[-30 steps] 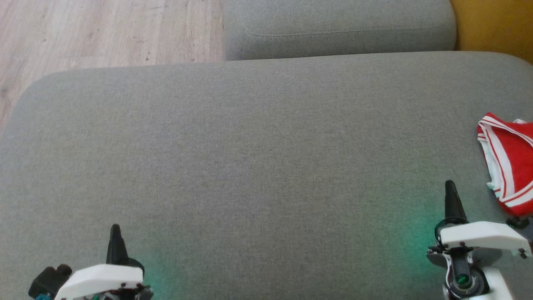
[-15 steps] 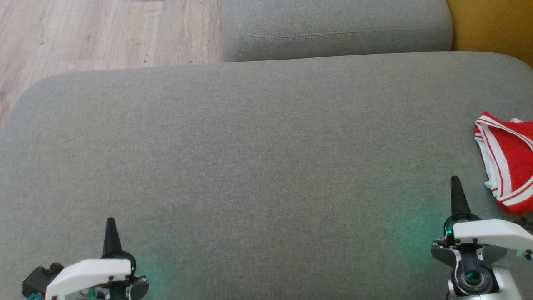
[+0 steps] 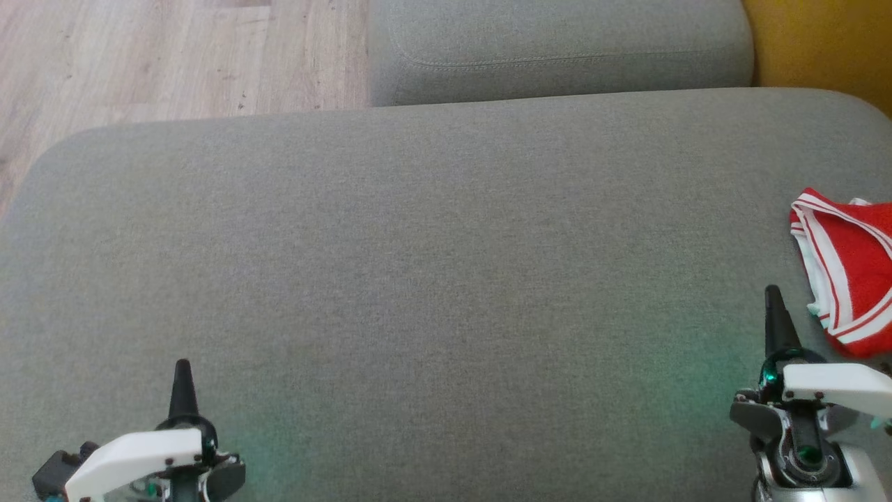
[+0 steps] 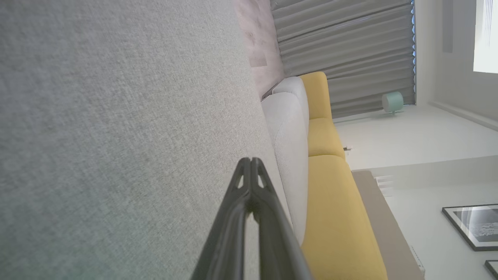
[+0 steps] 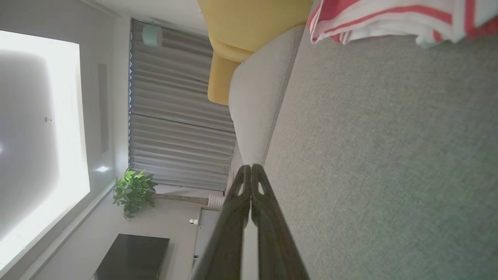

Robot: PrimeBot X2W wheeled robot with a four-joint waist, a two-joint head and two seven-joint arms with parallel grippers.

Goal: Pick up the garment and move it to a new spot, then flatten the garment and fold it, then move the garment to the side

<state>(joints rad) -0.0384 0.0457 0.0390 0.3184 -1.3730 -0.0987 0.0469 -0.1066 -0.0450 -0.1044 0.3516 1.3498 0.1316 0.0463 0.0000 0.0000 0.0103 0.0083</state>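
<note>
The garment (image 3: 850, 268), red with white stripe trim, lies bunched at the right edge of the grey cushion (image 3: 432, 279), cut off by the head view's border. It also appears along the top of the right wrist view as red-and-white folds (image 5: 389, 17). My right gripper (image 3: 773, 300) hovers just left of the garment, apart from it, fingertips together and empty (image 5: 251, 168). My left gripper (image 3: 182, 373) sits at the lower left over bare cushion, shut with nothing in it (image 4: 250, 161).
A second grey cushion (image 3: 557, 49) lies behind the main one. Wooden floor (image 3: 174, 56) runs at the upper left, past the cushion's rounded corner. A yellow sofa part (image 3: 822, 42) stands at the upper right.
The right gripper has crept forward and rightward toward the garment. The left gripper has shifted slightly left. Both stay shut, and the picture has drifted a little.
</note>
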